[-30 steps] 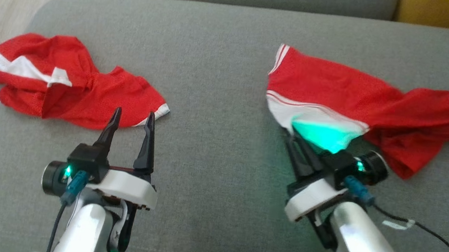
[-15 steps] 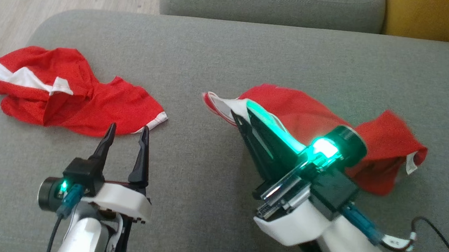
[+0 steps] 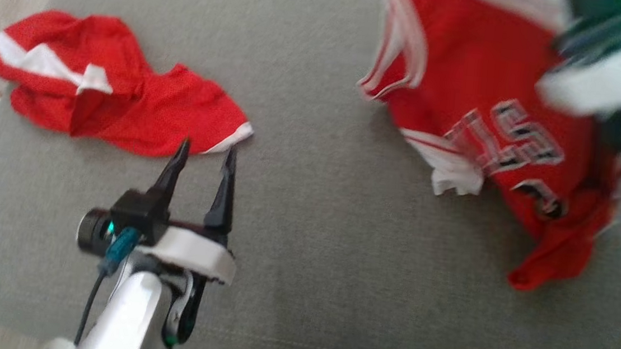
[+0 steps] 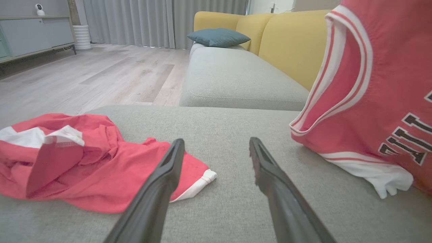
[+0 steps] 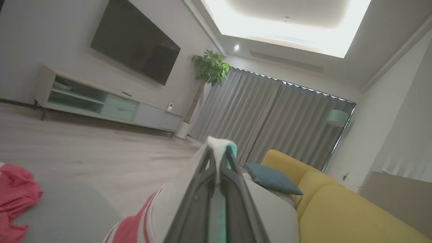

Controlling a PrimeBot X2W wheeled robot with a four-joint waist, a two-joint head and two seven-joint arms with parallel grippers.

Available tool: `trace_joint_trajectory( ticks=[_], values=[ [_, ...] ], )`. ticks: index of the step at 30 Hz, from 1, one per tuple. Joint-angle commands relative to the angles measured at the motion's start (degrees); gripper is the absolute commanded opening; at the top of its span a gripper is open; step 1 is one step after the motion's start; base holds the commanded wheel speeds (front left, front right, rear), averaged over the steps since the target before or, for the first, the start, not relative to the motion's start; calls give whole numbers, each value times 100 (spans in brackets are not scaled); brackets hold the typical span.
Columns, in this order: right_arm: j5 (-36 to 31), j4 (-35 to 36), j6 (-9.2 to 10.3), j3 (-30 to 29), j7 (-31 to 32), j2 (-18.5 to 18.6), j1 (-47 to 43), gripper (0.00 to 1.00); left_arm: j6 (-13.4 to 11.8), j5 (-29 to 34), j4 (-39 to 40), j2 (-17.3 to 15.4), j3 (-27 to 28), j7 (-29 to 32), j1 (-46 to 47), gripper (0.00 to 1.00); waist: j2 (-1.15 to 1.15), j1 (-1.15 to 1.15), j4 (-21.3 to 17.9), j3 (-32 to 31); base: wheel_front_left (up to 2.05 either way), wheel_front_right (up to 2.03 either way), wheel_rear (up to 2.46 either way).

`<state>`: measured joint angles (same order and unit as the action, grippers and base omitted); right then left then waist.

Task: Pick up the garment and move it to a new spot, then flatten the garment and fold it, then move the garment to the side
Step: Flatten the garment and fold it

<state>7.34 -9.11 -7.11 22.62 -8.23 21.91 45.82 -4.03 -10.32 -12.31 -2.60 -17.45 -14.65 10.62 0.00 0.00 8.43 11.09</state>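
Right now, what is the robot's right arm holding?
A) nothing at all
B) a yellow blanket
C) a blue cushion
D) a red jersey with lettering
D: the right fingers are pinched shut on a white fabric edge, and the red jersey hangs from them over the grey sofa seat, its lettering showing.

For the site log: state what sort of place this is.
Most likely a home living room: a wall-mounted TV, a yellow sofa with a cushion, and floor-length curtains.
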Motion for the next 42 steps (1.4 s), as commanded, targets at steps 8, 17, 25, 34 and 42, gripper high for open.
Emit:
trace_joint_trajectory(
  ticks=[8, 17, 25, 34, 42],
  values=[
    [-4, -2309, -37, 675, -18, 551, 1986, 4, -146, -266, 180, -28, -283, -35, 613, 100, 0, 0, 706, 712, 0, 0, 0],
    [-737, -4564, -37, 484, -264, 74, 2940, 100, -262, -282, 140, -28, -320, -35, 733, 100, 0, 0, 595, 846, 0, 0, 0],
    [-670, -4875, -37, 50, -654, -397, 2515, 100, -184, -142, 77, -28, -167, -35, 684, 100, 0, 0, 145, 514, 0, 0, 0],
    [-381, -3054, -37, -519, -675, -767, 549, 100, -128, -81, 122, -28, 6, -35, 430, 100, 0, 0, -372, -76, 0, 0, 0],
    [-440, -1360, -37, -1285, -676, -1410, -1748, 100, -150, -86, 172, -28, 93, -35, 126, 100, 0, 0, -746, -516, 0, 0, 0]
  ],
)
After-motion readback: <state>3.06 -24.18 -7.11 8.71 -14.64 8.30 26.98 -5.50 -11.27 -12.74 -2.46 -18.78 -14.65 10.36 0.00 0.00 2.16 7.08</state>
